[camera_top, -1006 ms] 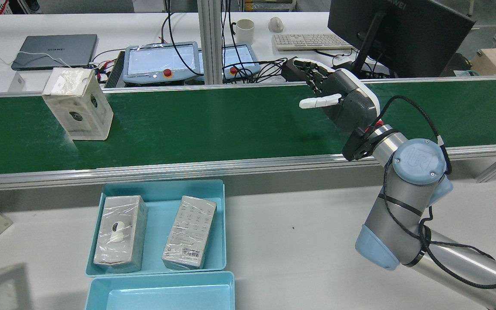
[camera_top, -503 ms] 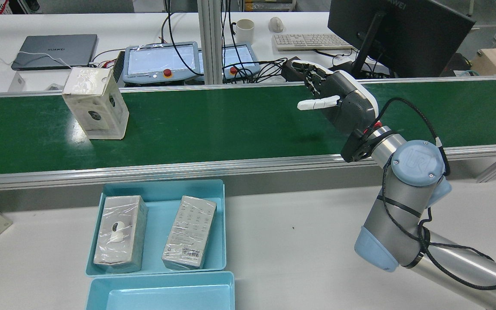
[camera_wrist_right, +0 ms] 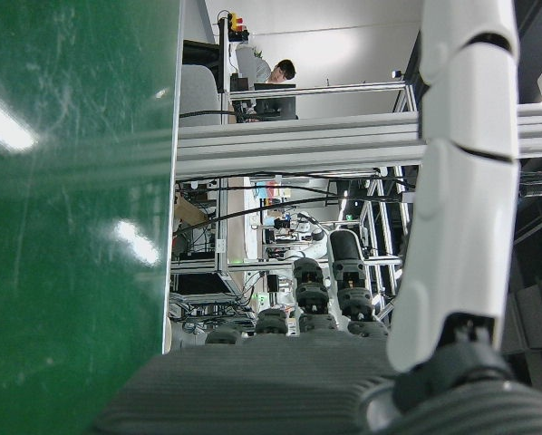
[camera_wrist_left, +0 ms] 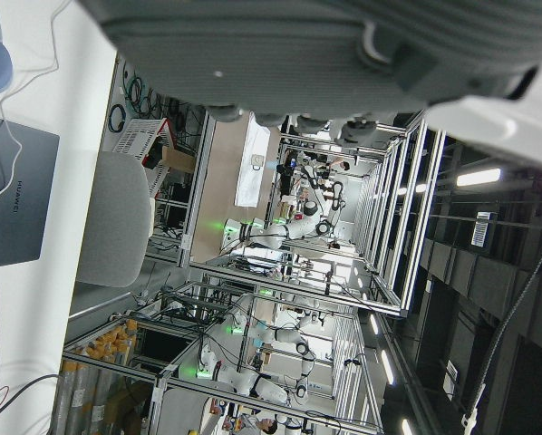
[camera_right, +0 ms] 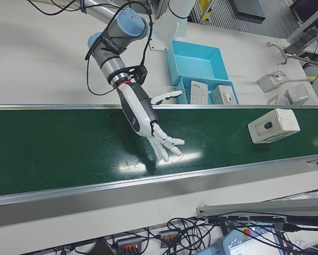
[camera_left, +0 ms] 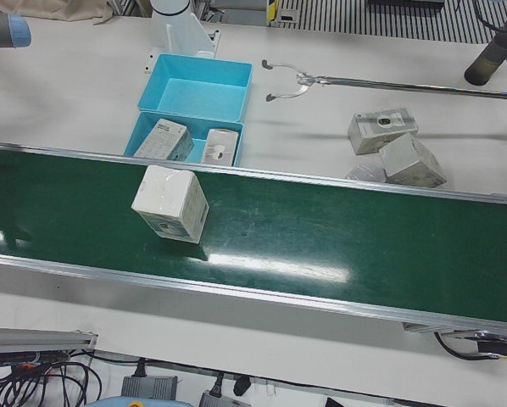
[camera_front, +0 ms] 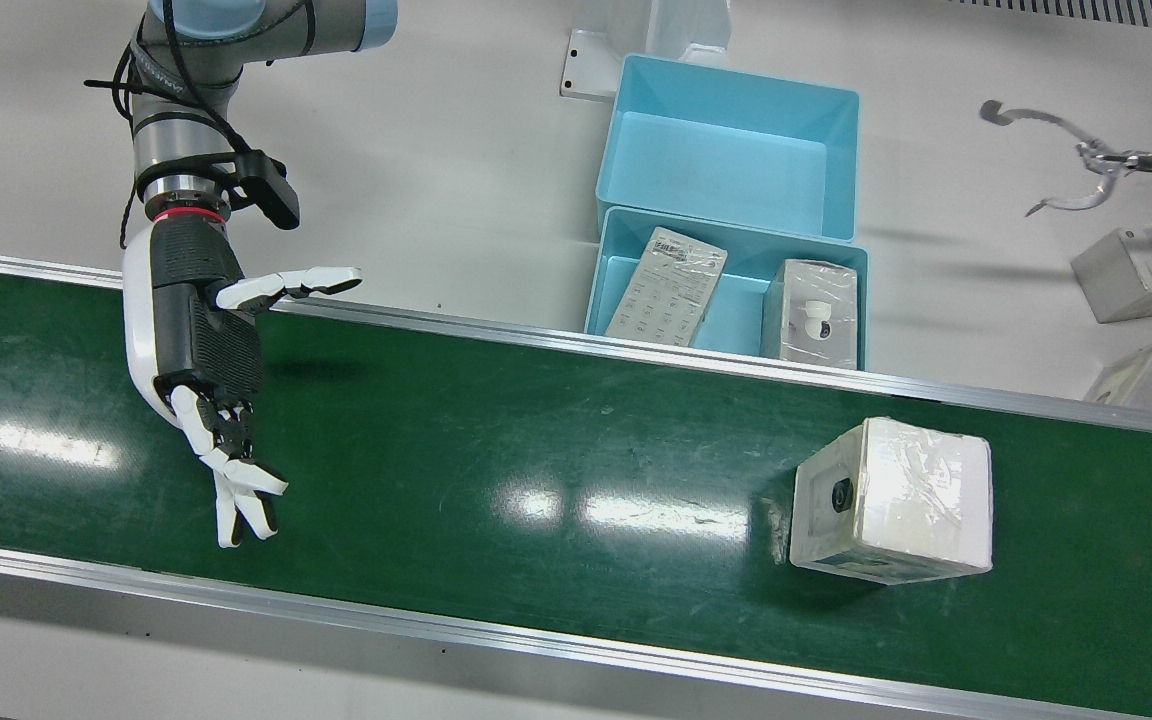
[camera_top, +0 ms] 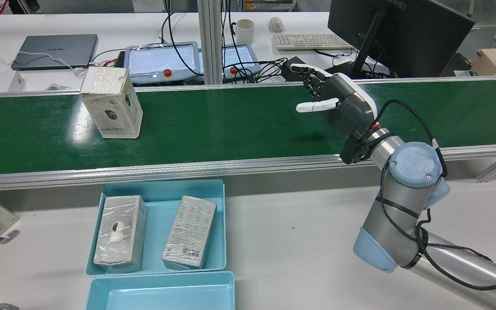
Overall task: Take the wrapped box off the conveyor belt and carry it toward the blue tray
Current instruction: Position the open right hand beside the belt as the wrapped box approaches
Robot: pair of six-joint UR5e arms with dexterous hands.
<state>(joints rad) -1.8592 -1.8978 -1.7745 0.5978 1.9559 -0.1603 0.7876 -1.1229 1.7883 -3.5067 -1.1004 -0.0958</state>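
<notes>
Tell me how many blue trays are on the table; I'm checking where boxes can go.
2, side by side on the white table next to the belt: one tray holding two wrapped boxes nearest the belt, and one empty tray behind it.

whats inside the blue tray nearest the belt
Two wrapped boxes lie flat in the blue tray: a box picturing a camera and a box with printed text. Their undersides are hidden.

I see a glossy green belt (camera_front: 536,470) with brushed metal rails (camera_front: 576,350), a box (camera_front: 891,515) in shiny film, and smooth blue plastic trays (camera_front: 726,150).
</notes>
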